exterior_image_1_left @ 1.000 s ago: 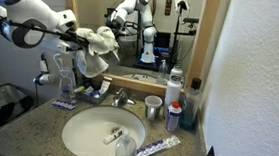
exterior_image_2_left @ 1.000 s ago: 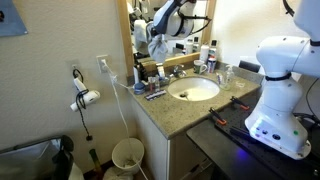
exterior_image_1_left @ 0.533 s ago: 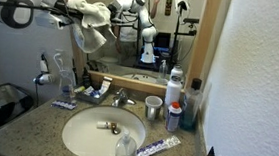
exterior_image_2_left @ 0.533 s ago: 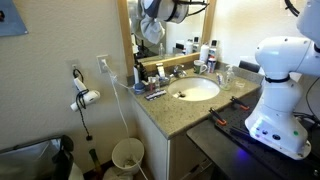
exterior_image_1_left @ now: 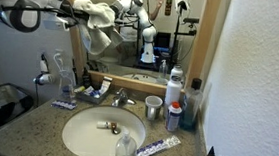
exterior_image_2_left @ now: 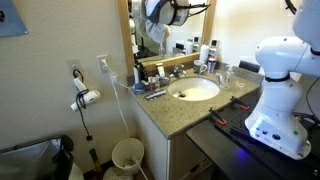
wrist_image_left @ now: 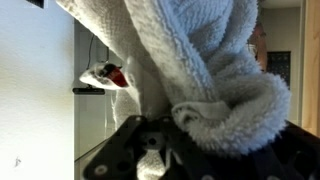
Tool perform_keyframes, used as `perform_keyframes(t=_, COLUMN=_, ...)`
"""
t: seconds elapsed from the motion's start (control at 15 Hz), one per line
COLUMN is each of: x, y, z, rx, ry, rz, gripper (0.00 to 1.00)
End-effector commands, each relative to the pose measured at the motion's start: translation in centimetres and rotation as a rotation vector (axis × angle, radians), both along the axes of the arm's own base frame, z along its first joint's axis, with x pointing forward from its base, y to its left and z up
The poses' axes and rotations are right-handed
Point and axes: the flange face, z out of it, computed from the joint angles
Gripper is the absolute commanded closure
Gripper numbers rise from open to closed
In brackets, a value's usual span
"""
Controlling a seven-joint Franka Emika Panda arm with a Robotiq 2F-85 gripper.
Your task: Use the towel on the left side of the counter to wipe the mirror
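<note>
The gripper point(exterior_image_1_left: 79, 15), closed tight on a bunched fold of the towel point(exterior_image_1_left: 98, 30), holds it high at the upper corner of the mirror point(exterior_image_1_left: 161, 35), well above the sink point(exterior_image_1_left: 80, 136), probably so the hanging cloth can press against the glass for wiping.

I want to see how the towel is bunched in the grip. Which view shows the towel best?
The wrist view: the towel fills the frame, with its folds bunched right above the end effector. In exterior view 2 it is only a small white bundle held up near the mirror, too small for detail.
</note>
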Motion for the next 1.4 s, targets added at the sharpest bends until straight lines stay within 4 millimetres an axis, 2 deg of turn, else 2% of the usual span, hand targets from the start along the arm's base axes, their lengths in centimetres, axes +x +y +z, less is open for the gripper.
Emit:
perform_keyframes(t=0.0, x=1.3, y=-1.1, z=-0.5, rx=0.023, ry=-0.002, rz=0.018, gripper=0.92)
perform_keyframes(t=0.33, x=3.0, y=-1.2, z=-1.7, rx=0.052, ry=0.021, rz=0.086, gripper=0.92)
perform_keyframes(t=0.53, x=2.7, y=0.5, z=-1.1, rx=0.107, ry=0.028, rz=0.202, gripper=0.92)
perform_keyframes(t=0.6, x=3.0, y=1.3, z=-0.4, rx=0.118, ry=0.047, rz=0.237, gripper=0.92)
perform_keyframes(t=0.73, x=2.2, y=2.9, z=-0.6, rx=0.138, ry=0.072, rz=0.314, gripper=0.92)
perform_keyframes(t=0.93, x=2.1, y=3.5, z=-1.4, rx=0.136, ry=0.107, rz=0.351, gripper=0.92)
perform_keyframes(t=1.07, x=2.9, y=2.2, z=-2.1, rx=0.118, ry=0.107, rz=0.322, gripper=0.92)
perform_keyframes(t=1.33, x=4.3, y=-3.3, z=-2.8, rx=0.11, ry=0.096, rz=0.218, gripper=0.92)
